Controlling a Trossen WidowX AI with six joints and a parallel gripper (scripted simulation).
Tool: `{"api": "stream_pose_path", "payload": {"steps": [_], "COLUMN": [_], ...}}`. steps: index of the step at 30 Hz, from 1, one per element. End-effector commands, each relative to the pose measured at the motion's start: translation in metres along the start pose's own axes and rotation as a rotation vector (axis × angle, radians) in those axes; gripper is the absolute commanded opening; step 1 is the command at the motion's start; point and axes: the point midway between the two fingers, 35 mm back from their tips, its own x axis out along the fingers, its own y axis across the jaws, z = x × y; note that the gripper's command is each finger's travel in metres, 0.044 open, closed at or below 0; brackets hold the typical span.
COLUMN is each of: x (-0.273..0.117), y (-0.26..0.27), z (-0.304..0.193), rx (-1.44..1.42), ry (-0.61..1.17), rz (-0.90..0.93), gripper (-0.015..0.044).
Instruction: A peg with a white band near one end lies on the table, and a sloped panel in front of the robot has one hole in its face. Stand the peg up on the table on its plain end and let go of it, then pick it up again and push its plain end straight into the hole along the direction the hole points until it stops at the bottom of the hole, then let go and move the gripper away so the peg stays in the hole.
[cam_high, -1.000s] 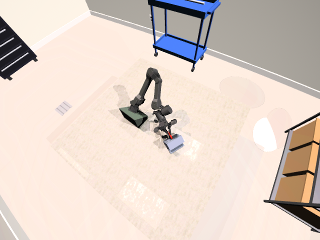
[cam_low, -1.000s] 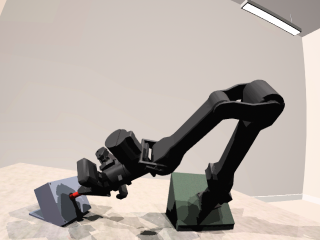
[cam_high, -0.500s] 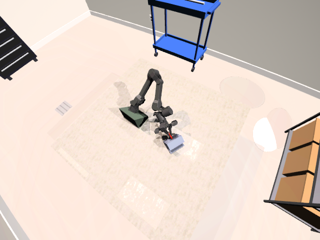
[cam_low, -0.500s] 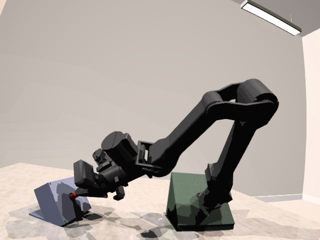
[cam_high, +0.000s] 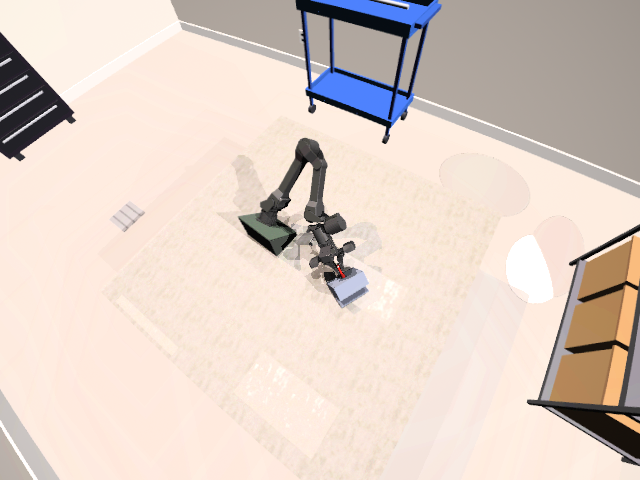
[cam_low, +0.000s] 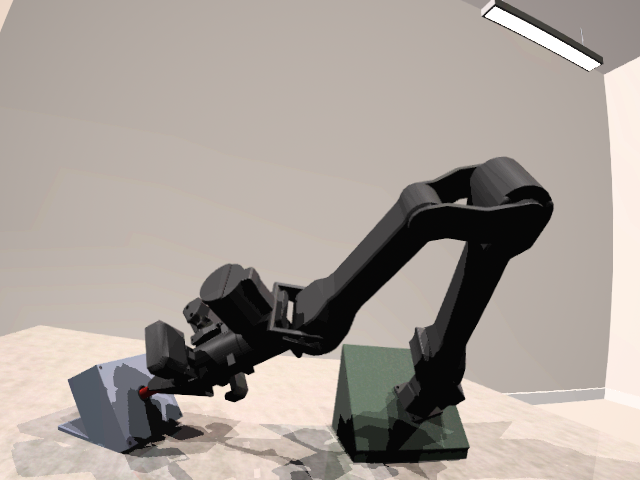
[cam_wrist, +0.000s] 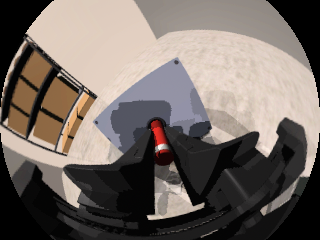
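The red peg (cam_high: 340, 271) (cam_low: 144, 393) (cam_wrist: 157, 134) has its far, plain end inside the hole in the sloped grey-blue panel (cam_high: 351, 285) (cam_low: 111, 400) (cam_wrist: 175, 85). Its white-banded end points back toward the wrist camera. My gripper (cam_low: 153, 388) (cam_wrist: 158, 131) is shut on the peg, with the fingertips close to the panel face. Only a short red length shows between fingertips and panel in the exterior view. The peg looks roughly in line with the hole. How deep its end sits inside is hidden.
The arm's dark green base block (cam_high: 266, 232) (cam_low: 382, 382) stands behind the gripper, away from the panel. A blue cart (cam_high: 356, 95) and a shelf with brown boxes (cam_high: 589, 322) (cam_wrist: 45, 112) stand farther off.
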Motion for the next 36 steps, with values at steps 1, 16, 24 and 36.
{"api": "stream_pose_path", "payload": {"steps": [1, 16, 24, 36], "x": [0.000, -0.001, -0.007, -0.017], "y": [0.000, 0.000, 0.002, 0.003], "z": [0.000, 0.000, 0.001, 0.002], "rx": [0.000, 0.000, 0.000, 0.002], "ry": [0.000, 0.000, 0.000, -0.001], "rz": [0.001, 0.001, 0.000, -0.002], "gripper": [0.0000, 0.0368, 0.0440, 0.0440]}}
